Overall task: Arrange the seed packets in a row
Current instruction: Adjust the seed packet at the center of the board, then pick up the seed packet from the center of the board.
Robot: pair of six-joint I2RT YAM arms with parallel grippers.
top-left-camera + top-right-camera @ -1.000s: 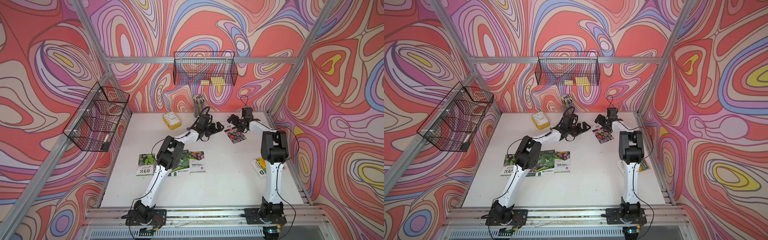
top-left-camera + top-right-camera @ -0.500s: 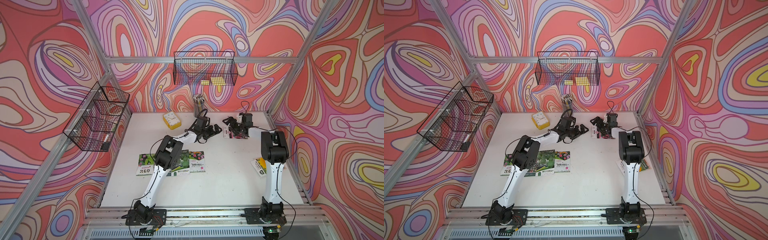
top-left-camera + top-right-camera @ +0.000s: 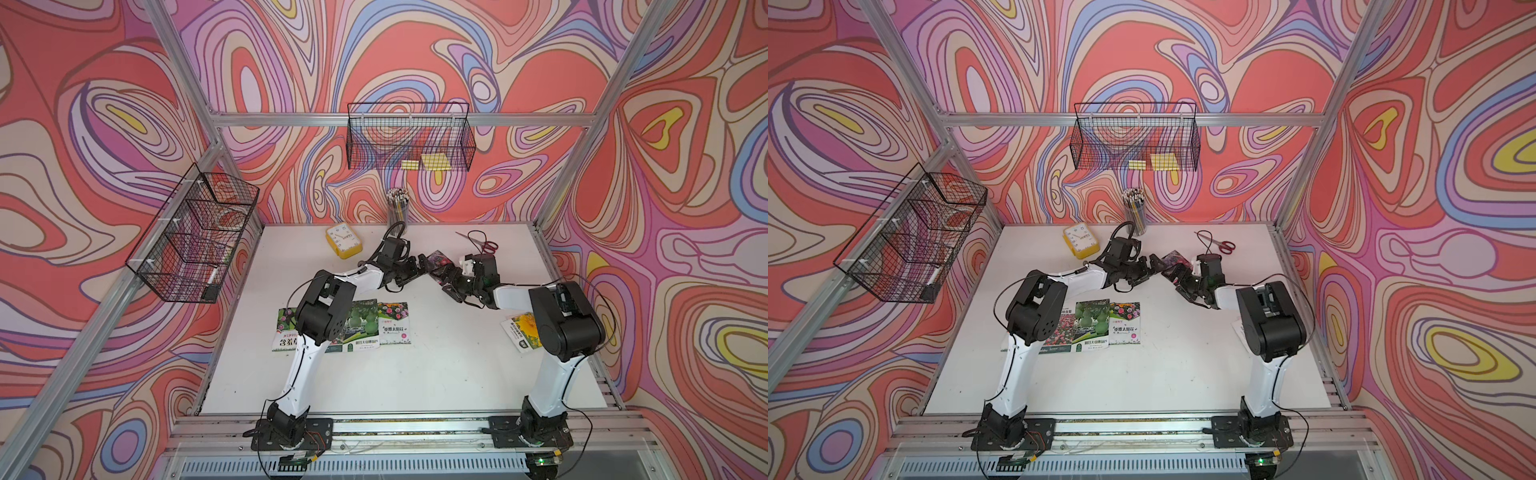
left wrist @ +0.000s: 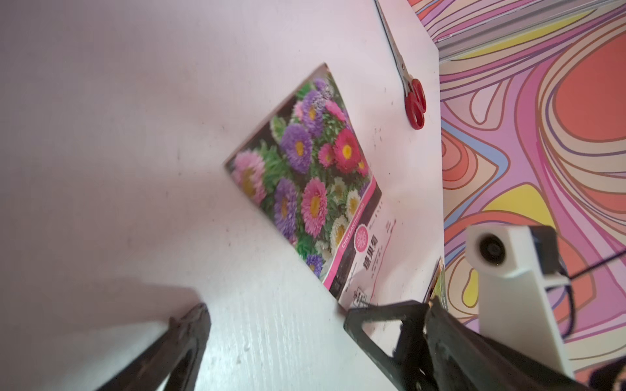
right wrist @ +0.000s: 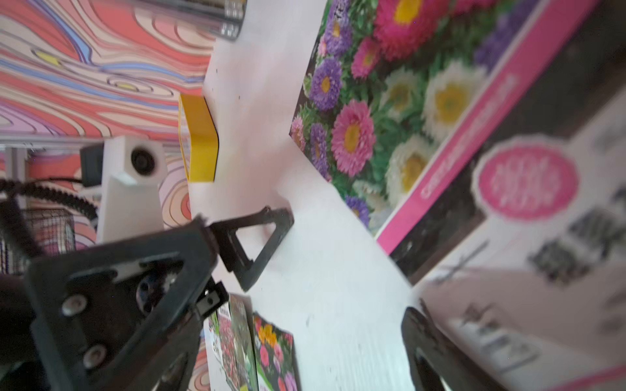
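A seed packet printed with purple and pink asters lies flat at the table's back middle, large in the left wrist view and the right wrist view. My left gripper stands open just left of it, holding nothing. My right gripper is open at the packet's near corner, and one finger lies against its white label end. Several more seed packets lie side by side under the left arm. A yellow-flower packet is half hidden by the right arm.
A yellow clock, a pencil cup and red-handled scissors stand along the back. Wire baskets hang on the left wall and the back wall; the back one holds yellow sticky notes.
The right gripper has swung from behind the aster packet to its near right corner. The left gripper has drawn back a little. The packet now lies slightly further left.
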